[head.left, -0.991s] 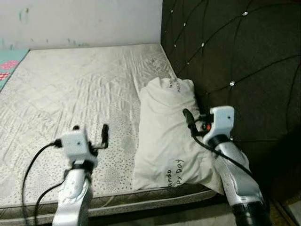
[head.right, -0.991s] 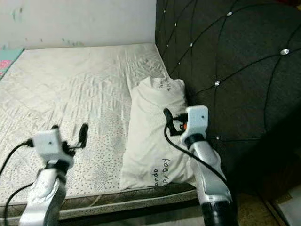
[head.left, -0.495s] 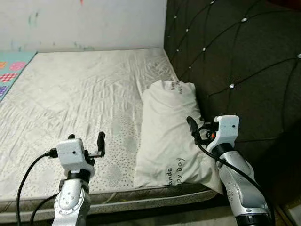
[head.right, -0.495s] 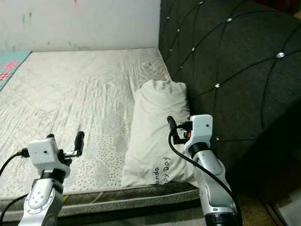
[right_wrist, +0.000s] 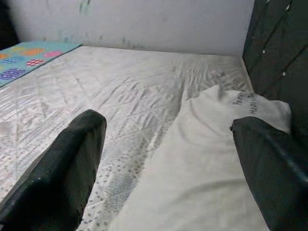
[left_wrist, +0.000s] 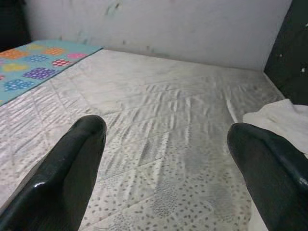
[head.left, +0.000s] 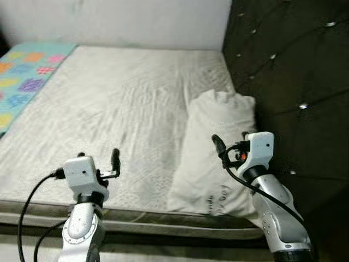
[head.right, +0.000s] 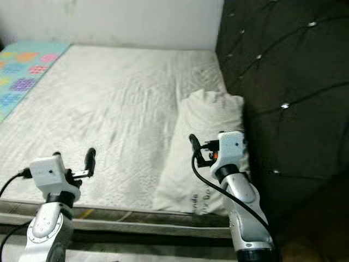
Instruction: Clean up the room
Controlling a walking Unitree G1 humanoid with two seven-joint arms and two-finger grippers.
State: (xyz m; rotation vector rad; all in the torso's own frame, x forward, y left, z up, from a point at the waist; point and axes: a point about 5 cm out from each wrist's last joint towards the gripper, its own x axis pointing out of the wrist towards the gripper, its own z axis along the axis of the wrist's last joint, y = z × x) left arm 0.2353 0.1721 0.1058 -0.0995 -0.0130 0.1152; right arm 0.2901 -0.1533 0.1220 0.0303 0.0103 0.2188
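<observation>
From the left eye view, you are looking down at a bed (head.left: pixel 120 103) with a pale quilted mattress that runs from the near edge to a white wall (head.left: pixel 125 22) at the far side. A white pillow (head.left: pixel 212 147) lies lengthwise along the right side of the mattress, against a dark tufted headboard (head.left: pixel 294 76) studded with shiny buttons. Dark lettering marks the pillow's near end, too blurred to read. A blanket (head.left: pixel 24 76) in teal with coloured patches covers the far left corner of the bed. Your left gripper (head.left: pixel 98 158) hovers over the near edge of the mattress, well left of the pillow, its fingers spread apart and holding nothing. Your right gripper (head.left: pixel 229 150) hangs above the near half of the pillow; only one finger is plain here.

The right eye view gives the same scene, with the pillow lying close beside the headboard.

From the left wrist view, your two fingers (left_wrist: pixel 67 178) stand wide apart with bare mattress between them. The blanket (left_wrist: pixel 33 62) lies far left, and the pillow's edge (left_wrist: pixel 274 113) lies to the right.

From the right wrist view, your fingers (right_wrist: pixel 62 173) are also wide apart and empty. The pillow (right_wrist: pixel 211 159) lies beneath and between them, the headboard (right_wrist: pixel 279 48) on its right.
</observation>
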